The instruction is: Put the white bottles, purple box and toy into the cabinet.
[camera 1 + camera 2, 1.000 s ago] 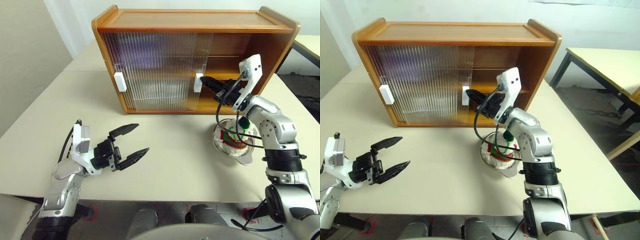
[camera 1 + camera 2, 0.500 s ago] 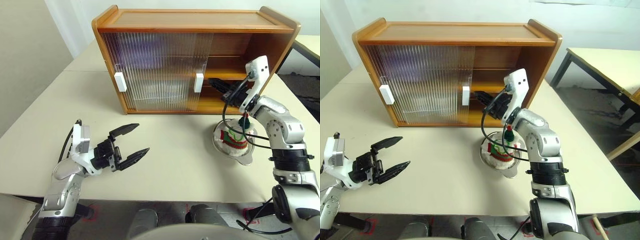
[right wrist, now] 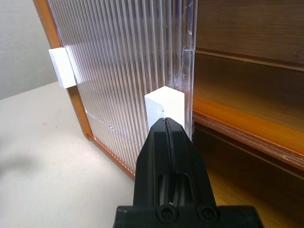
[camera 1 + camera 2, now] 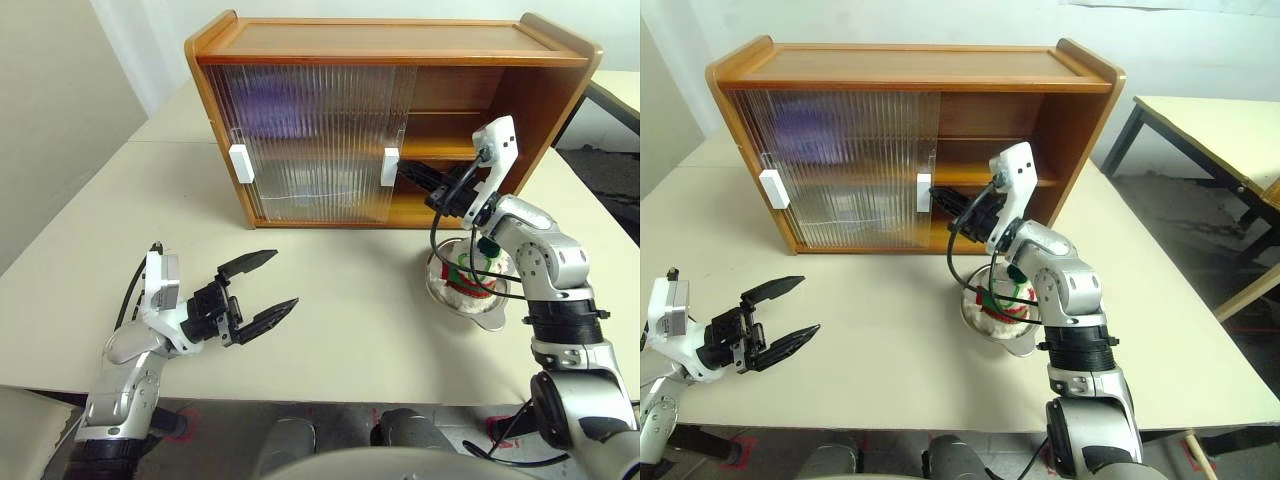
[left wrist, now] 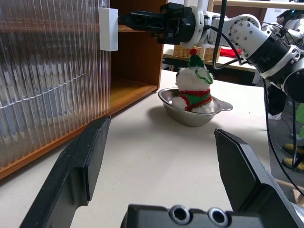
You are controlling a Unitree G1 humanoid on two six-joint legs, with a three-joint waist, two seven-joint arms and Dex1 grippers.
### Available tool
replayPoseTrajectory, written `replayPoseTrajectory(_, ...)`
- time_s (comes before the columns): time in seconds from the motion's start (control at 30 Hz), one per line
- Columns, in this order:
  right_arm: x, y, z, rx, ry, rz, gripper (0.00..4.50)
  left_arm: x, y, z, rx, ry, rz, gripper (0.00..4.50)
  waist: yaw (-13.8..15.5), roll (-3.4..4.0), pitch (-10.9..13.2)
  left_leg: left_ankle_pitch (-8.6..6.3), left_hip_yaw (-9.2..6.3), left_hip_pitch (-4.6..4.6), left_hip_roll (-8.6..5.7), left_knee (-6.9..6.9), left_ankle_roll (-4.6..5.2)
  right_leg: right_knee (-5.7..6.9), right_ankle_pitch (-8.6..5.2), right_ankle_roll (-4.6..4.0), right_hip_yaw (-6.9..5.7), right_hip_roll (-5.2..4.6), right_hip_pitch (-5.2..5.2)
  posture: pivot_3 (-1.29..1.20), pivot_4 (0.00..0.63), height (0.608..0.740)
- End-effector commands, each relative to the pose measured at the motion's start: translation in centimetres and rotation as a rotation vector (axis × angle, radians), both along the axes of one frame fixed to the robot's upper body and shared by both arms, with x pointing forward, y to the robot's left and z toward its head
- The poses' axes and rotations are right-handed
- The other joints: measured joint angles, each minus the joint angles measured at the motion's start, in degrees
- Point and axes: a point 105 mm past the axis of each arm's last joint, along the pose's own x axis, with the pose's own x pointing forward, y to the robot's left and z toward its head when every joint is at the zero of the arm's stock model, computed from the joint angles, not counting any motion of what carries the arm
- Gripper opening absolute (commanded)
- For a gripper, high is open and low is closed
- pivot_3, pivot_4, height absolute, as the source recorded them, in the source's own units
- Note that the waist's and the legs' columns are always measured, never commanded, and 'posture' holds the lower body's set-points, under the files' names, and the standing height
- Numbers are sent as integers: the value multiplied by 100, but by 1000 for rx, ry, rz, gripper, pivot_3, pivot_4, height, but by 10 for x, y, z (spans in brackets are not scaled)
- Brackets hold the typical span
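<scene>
Right wrist view puts our right gripper (image 3: 167,124), fingers pressed together, against the white rectangular handle (image 3: 164,110); the ribbed sliding door (image 4: 330,140) has slid further left, widening the wooden cabinet's opening. Left gripper (image 4: 258,285) hangs spread wide. The plush toy (image 4: 472,268) waits in its steel bowl (image 4: 490,312) near the surface's right edge; behind the doors, a purple blur.

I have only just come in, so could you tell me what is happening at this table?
The robot's right pincer, shut, has its tips against the white rectangular handle of a ribbed translucent sliding door on the large wooden cabinet, whose right side stands open. The small fluffy white plush toy with a green hat sits in a steel bowl on the pale table in front of the cabinet. The left pincer hovers open above the table, holding nothing.
</scene>
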Motion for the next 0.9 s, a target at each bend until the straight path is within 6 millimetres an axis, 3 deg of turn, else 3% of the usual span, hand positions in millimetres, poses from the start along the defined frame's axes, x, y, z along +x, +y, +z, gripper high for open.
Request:
replayPoseTrajectory(0.03, -3, 3, 4, -3, -11, 27, 29, -2, -2, 0, 0, 4, -9, 4500, 0, 0, 0, 0, 0, 0, 0, 0, 0, 0, 0, 0, 0, 0, 0, 25, 0, 740)
replayPoseTrajectory(0.27, -3, -27, 14, -12, -13, 11, 185, 0, -3, 1, -1, 3, -19, 4500, 11, 0, 0, 1, 0, -2, -5, 1, -2, 0, 1, -2, 1, -2, 2, 8, 0, 740)
replayPoseTrajectory(0.4, -12, -48, 25, 16, 16, 63, 1288, 1, -3, 2, 1, 2, -23, 4500, 41, -1, -1, 5, 2, -5, -14, 2, -10, -1, -2, 2, 3, -6, 4, 8, 0, 740)
replayPoseTrajectory(0.63, -35, -91, 46, 27, 47, 114, 3836, 1, -2, 2, 5, 2, -24, 4500, 56, -2, -1, 10, 15, -4, -22, 3, -18, 1, -7, 10, 2, -3, 6, -1, 0, 740)
replayPoseTrajectory(0.7, -52, -105, 34, -26, 139, 156, 4472, 1, -2, 3, 6, 1, -23, 4500, 82, -13, -7, 11, 18, -4, -29, 4, -19, 1, -21, 35, -2, -3, 12, -2, 0, 740)
replayPoseTrajectory(0.9, -112, -151, -26, -190, 513, 191, 4472, -1, -4, 3, 0, 4, -40, 4500, 150, -22, -5, 6, 36, -12, -46, 24, -32, 0, -58, 80, -2, -17, 21, -14, 0, 740)
